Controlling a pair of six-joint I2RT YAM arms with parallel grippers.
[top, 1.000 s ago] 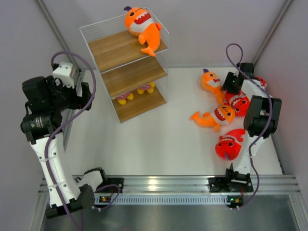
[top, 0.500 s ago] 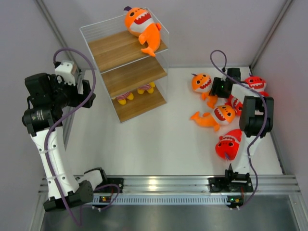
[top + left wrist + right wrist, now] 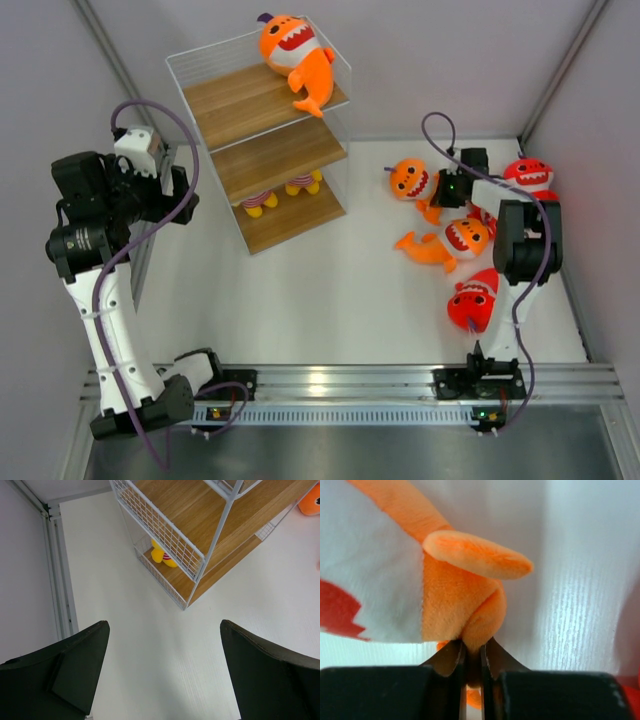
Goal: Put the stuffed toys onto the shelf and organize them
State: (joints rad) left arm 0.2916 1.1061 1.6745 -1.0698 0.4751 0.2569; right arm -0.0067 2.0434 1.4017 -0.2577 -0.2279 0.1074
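An orange shark toy [image 3: 409, 179] lies right of the shelf [image 3: 250, 100]; my right gripper [image 3: 441, 188] is shut on a fold of its orange plush [image 3: 470, 615], pinched between narrow jaws [image 3: 472, 647]. A second orange shark [image 3: 452, 240] and two red sharks [image 3: 528, 172] [image 3: 475, 302] lie around the right arm, and a third red one [image 3: 490, 213] is mostly hidden under it. Another orange shark [image 3: 295, 52] sits on the shelf's top board. My left gripper [image 3: 180, 192] hangs open left of the shelf [image 3: 200, 510], nothing between its fingers [image 3: 162, 630].
Two small yellow-footed striped figures [image 3: 258, 204] [image 3: 303, 184] stand on the shelf's bottom board, one of them showing in the left wrist view [image 3: 162, 555]. Grey walls close in on both sides. A metal rail [image 3: 320, 380] runs along the near edge.
The right gripper has slid left and closed on the orange shark, which moved left with it and uncovered a red shark. The left arm shifted slightly early on, then held still.
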